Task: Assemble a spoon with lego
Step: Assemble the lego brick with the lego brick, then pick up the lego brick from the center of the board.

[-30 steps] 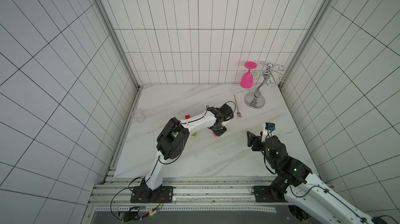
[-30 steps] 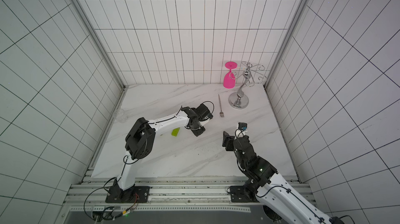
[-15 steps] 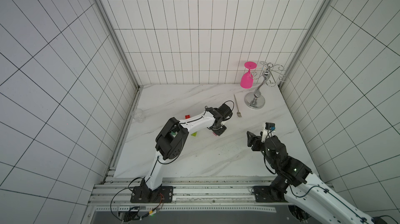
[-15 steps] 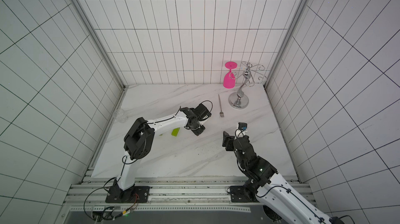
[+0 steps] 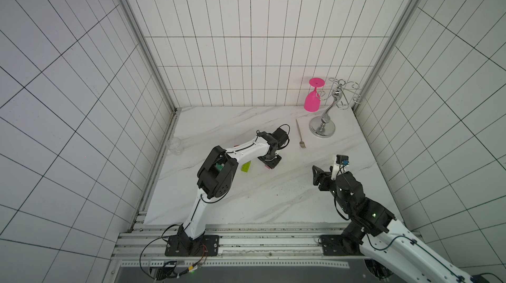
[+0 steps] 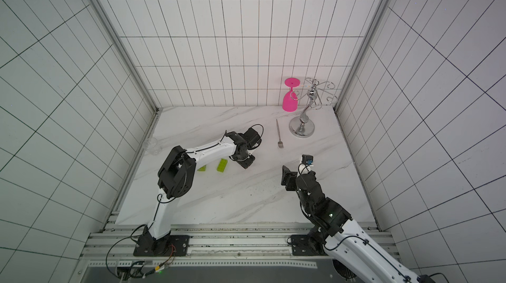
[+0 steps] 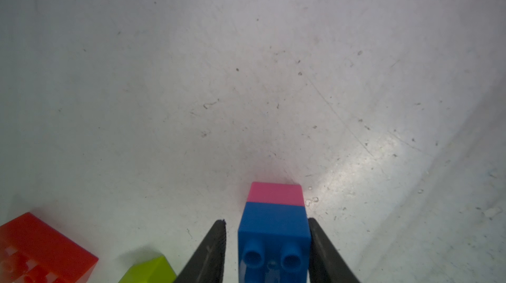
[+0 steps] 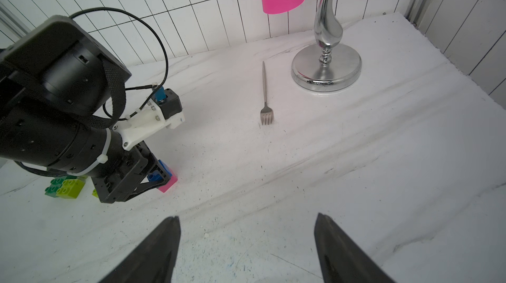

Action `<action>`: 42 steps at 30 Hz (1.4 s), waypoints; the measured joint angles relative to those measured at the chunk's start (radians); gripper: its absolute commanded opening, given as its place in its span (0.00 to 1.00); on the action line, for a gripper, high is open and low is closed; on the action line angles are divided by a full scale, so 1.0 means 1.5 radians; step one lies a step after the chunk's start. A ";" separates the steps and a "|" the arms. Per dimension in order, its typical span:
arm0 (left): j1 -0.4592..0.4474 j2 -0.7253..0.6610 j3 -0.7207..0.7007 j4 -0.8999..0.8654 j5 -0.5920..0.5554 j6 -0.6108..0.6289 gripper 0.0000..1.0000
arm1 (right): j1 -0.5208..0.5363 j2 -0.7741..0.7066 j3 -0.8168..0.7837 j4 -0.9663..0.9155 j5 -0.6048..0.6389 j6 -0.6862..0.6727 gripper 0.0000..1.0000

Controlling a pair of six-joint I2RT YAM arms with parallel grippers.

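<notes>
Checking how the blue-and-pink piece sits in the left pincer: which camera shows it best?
The left wrist view: the blue-and-pink piece fills the foreground inside the left pincer, studs visible. The right wrist view shows it partly behind that pincer; in a top view only a pink sliver shows.

White arm links (image 5: 246,149), bulky black joints (image 5: 216,176), thin black cables (image 8: 166,58).

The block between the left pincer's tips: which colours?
Blue block, pink end; left wrist view shows it best.

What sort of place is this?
Likely a lab test cell mocked up as a kitchen: two robot arms bolted to a rail, tiled walls, and a marble-look tabletop with a glass rack and fork.
</notes>
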 measured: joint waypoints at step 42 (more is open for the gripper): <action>0.305 -0.128 -0.225 0.090 -0.017 -0.139 0.48 | 0.000 0.200 0.008 0.027 -0.155 -0.025 0.83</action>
